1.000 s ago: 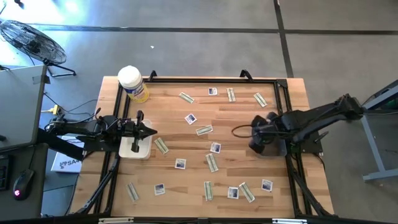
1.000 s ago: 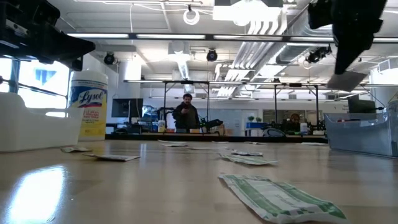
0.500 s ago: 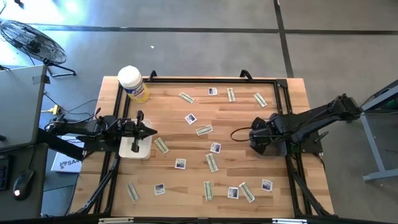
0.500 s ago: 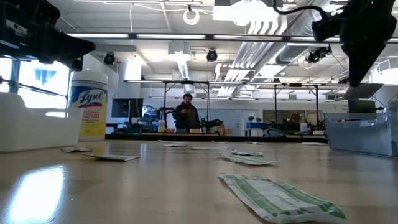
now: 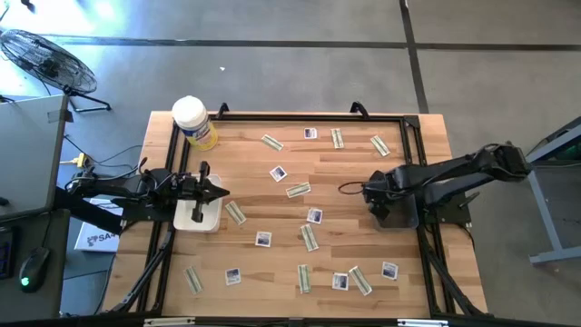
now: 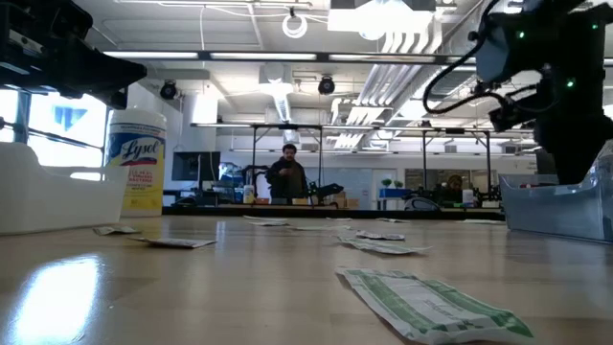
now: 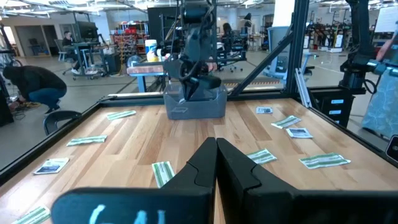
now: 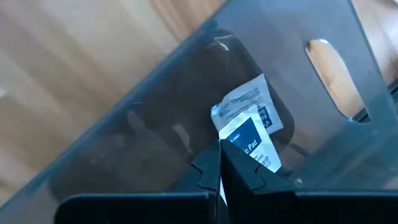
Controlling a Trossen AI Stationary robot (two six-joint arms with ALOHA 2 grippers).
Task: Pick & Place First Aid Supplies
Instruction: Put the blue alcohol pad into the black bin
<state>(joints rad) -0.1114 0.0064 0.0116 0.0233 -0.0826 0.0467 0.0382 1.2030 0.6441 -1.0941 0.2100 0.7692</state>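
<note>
Stock of the wooden plank table (image 5: pixel 345 173), as I am seeing it:

- Square packets, flat, white with dark blue print: I am counting seven lying loose on the table, e.g. (image 5: pixel 279 173).
- Strips, narrow, pale greenish-tan, crinkled wrapping: I am counting nine lying loose, e.g. (image 5: pixel 298 191); one is lying nearest the low camera (image 6: pixel 426 305).
- Bin (image 5: pixel 404 216), one, grey translucent plastic with a slotted handle hole, sitting at the table's right side. One white packet (image 8: pixel 245 99) is lying flat inside it.
- Square packet (image 8: pixel 249 140), one: my right gripper (image 8: pixel 219 149) is hanging over the bin, fingers pinched tight on this packet's edge.
- Tray (image 5: pixel 198 218), one, white, sitting at the left edge. My left gripper (image 5: pixel 222 192) is hovering above it, fingers pressed together and gripping nothing.
- Canister (image 5: pixel 192 121), one, yellow cylinder with white lid, standing at the far left corner.
</note>
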